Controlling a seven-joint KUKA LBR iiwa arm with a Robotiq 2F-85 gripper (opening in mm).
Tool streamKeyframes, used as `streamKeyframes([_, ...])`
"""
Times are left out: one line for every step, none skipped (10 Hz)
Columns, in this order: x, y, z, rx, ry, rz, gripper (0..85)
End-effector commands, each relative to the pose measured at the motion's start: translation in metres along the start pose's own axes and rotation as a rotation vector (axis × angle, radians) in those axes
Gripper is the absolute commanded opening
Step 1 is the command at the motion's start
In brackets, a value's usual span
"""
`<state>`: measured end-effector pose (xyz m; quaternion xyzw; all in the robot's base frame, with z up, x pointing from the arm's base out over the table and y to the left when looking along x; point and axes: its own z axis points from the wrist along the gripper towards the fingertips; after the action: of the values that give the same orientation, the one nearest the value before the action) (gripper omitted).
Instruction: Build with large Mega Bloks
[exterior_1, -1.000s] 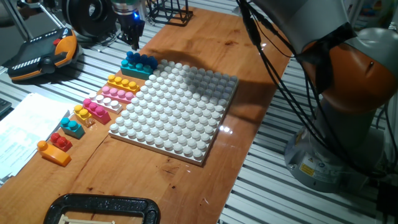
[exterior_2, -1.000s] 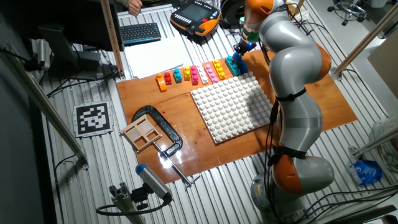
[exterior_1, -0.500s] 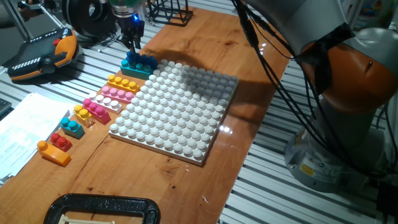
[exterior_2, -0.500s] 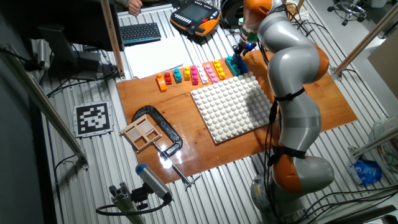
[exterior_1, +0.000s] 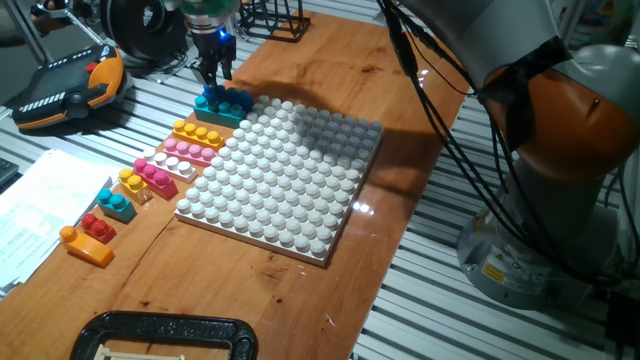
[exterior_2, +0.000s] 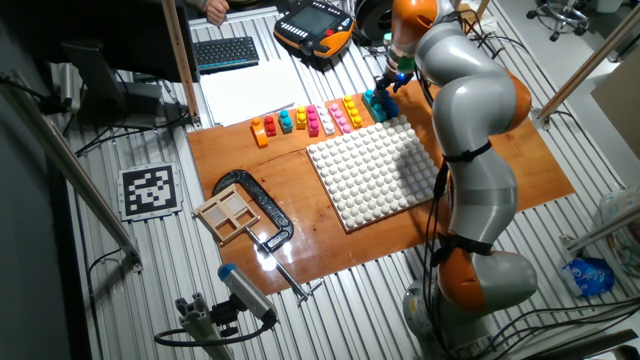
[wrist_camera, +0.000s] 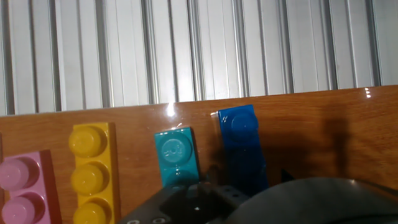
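Gripper (exterior_1: 214, 74) has dropped over the last second toward the blue block (exterior_1: 230, 100) beside the teal block (exterior_1: 212, 108) at the tabletop's (exterior_1: 330, 60) far edge, so I judge a pick is starting, though I cannot tell whether it has clenched.

Teal brick (wrist_camera: 176, 155), blue brick (wrist_camera: 241, 146), yellow brick (wrist_camera: 92, 169) lie side by side on wood.

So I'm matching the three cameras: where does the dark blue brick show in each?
One fixed view: dark blue brick, upper left, under the pincer.
The other fixed view, top centre-right, at the row's end.
Hand view, centre-right.
Shared landmark: the teal brick beside it.
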<state>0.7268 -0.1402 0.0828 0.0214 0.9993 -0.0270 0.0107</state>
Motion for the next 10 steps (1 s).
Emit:
streamKeyframes([-0.001, -0.001, 0.004, -0.009, 0.000, -0.005, 51.0])
streamKeyframes([-0.001, -0.004, 0.009, -0.022, 0.001, -0.013, 51.0])
streamKeyframes([-0.001, -0.006, 0.011, -0.022, -0.001, -0.016, 51.0])
streamKeyframes([0.000, -0.007, 0.013, -0.025, -0.001, -0.017, 51.0])
streamKeyframes([0.000, -0.006, 0.016, -0.029, -0.004, -0.017, 51.0])
streamKeyframes([0.003, -0.005, 0.019, -0.036, -0.008, -0.011, 51.0])
streamKeyframes([0.004, -0.004, 0.020, -0.037, -0.013, -0.009, 34.0])
streamKeyframes([0.004, -0.003, 0.020, -0.032, -0.014, -0.012, 17.0])
streamKeyframes([0.004, -0.003, 0.020, -0.034, -0.011, -0.015, 0.0])
streamKeyframes([0.004, -0.003, 0.020, -0.038, -0.007, -0.017, 0.0])
